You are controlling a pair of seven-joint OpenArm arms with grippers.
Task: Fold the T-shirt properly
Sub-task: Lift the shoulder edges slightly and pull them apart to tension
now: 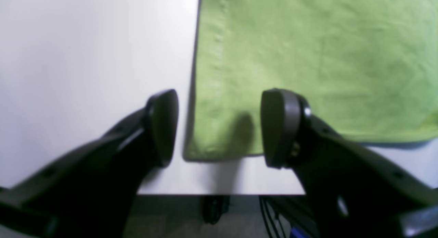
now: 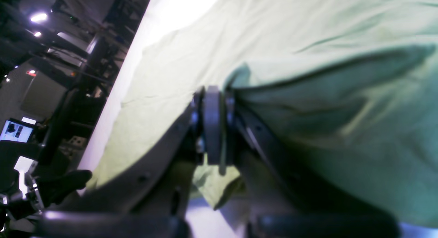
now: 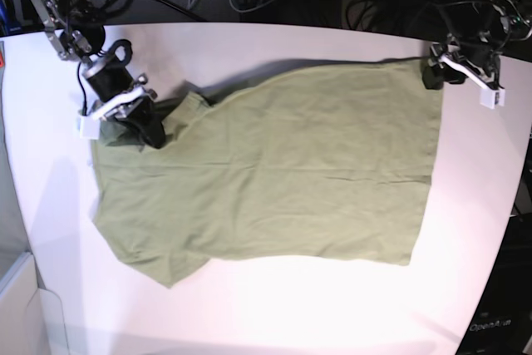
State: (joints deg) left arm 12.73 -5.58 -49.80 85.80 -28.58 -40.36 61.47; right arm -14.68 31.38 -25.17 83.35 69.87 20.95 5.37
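The table (image 3: 274,313) is taken as the landmark: a white top, with the shirt (image 3: 283,180) spread over its middle. The shirt is lying nearly flat, and its long axis runs across the table from the left side of the base view to the right side. The hem end is toward the right side of that view and the sleeves and neck are toward the left side. One part near the far left corner is lifted and folded over the body of the shirt.

The right gripper (image 2: 214,128) is seen at the far left part of the table in the base view. Its jaws are pressed together on a bunch of the cloth, so this end of the shirt is held and raised a little.

The left gripper (image 1: 219,128) is found at the far right corner of the table, just at the hem corner of the shirt. Its jaws are standing wide apart and nothing is held between them; the corner of the cloth is lying flat on the table below the gap.

It is judged that the coming move depends on this: the hem corner lies directly under the left gripper, so it is the nearer one for a new grasp there.
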